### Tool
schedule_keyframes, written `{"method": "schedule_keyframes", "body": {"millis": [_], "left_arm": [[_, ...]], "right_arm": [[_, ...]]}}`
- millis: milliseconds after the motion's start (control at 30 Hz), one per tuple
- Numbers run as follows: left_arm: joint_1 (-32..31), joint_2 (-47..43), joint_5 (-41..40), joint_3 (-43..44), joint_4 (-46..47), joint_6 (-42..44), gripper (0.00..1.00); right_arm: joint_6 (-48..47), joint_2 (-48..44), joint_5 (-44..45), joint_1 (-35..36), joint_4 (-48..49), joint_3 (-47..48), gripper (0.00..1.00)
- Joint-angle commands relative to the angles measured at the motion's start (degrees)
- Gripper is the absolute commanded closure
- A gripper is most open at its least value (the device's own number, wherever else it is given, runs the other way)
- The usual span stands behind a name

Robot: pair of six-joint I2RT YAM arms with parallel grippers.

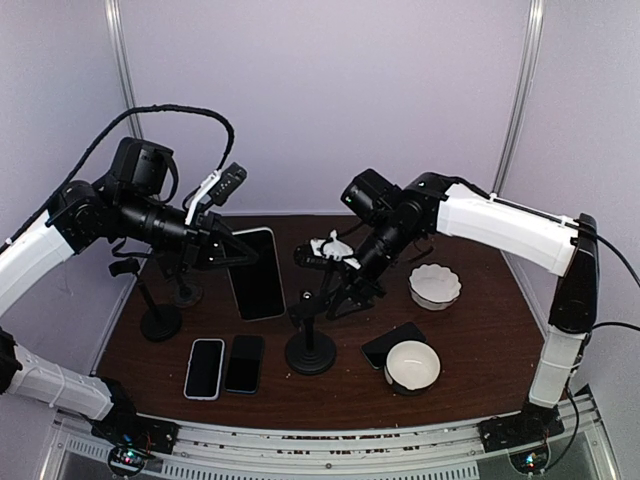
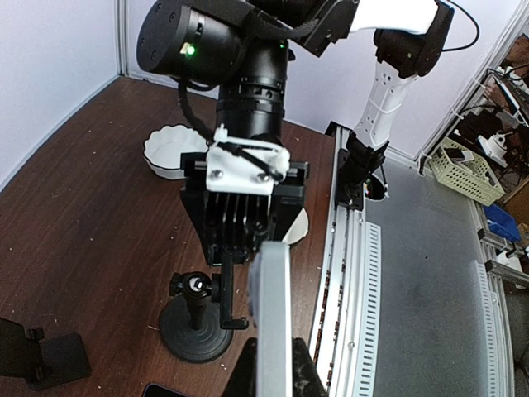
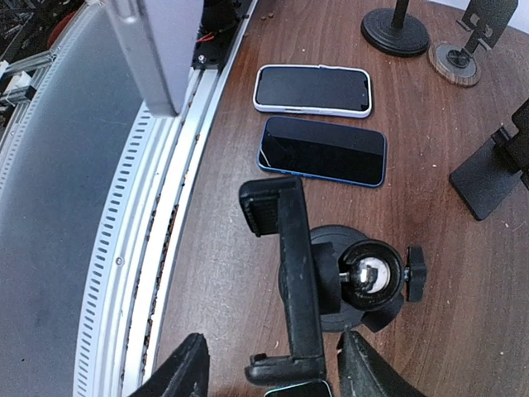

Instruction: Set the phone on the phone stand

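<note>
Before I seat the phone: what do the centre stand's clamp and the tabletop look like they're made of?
The stand clamp is matte black, probably moulded plastic: soft edges, no shine. Its ball joint looks like polished metal, with a mirror-like glint. The tabletop is dark brown wood or wood-look laminate: grain streaks show, low sheen; which of the two I cannot tell.

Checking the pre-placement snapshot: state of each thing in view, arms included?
Large black-screened, silver-edged phone: held off the table, clamped by left gripper.
Black round-based phone stand: upright, clamp empty.
Right gripper: open, straddling the stand's clamp.
White-cased phone: flat on table, screen dark.
Blue-edged phone: flat on table, screen dark.
Scalloped white bowl: upright, empty.
Round dark-lined white bowl: upright.
</note>
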Motion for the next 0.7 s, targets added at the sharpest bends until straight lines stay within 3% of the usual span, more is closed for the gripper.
{"method": "schedule_keyframes", "body": {"millis": [0, 667], "left_arm": [[0.4, -1.2, 0.8, 1.0, 3.6, 0.4, 1.0], [0.4, 0.5, 1.9, 0.1, 4.4, 0.7, 1.0]], "right_arm": [[-1.0, 1.8, 5.2, 0.7, -1.8, 2.8, 0.45], [-3.7, 2.1, 8.1, 1.2, -5.1, 5.6, 0.5]]}}
